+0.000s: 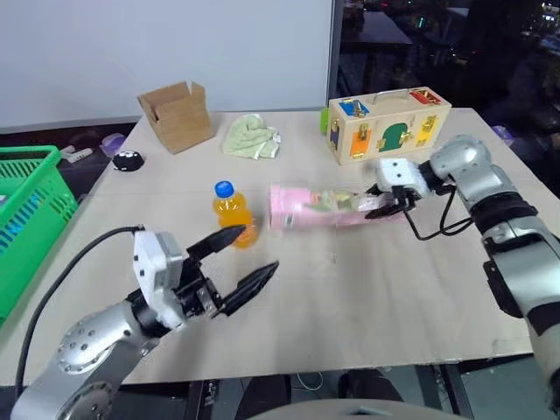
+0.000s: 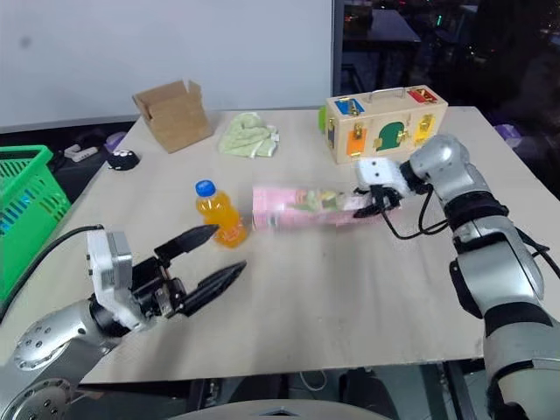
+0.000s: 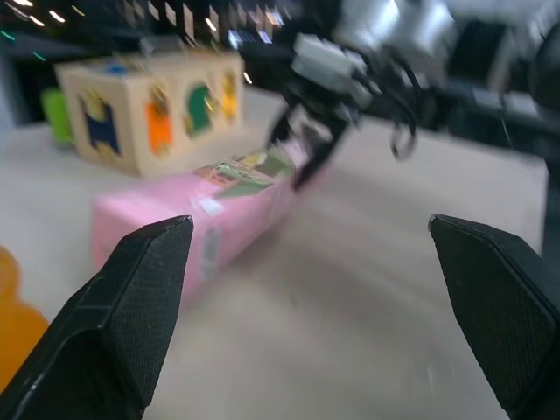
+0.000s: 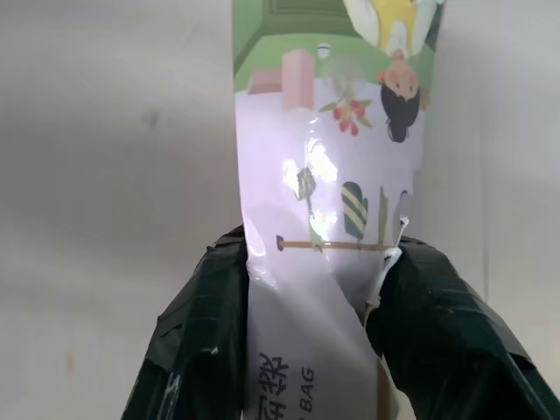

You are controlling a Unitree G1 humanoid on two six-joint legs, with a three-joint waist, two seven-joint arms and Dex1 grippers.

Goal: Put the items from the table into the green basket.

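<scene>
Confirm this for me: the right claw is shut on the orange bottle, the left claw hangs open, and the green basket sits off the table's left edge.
Not quite. The right claw is shut on the pink carton, as the right wrist view shows; the orange bottle stands free beside the carton. The rest holds: the left claw hangs open, and the green basket sits off the left edge of the table.

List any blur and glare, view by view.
Left wrist view: motion blur smears the carton, the wooden box and the right end effector. Right wrist view: sharp, with white glare on the carton's glossy wrap. Left eye view: mostly sharp; bottle clear, background dark.
</scene>
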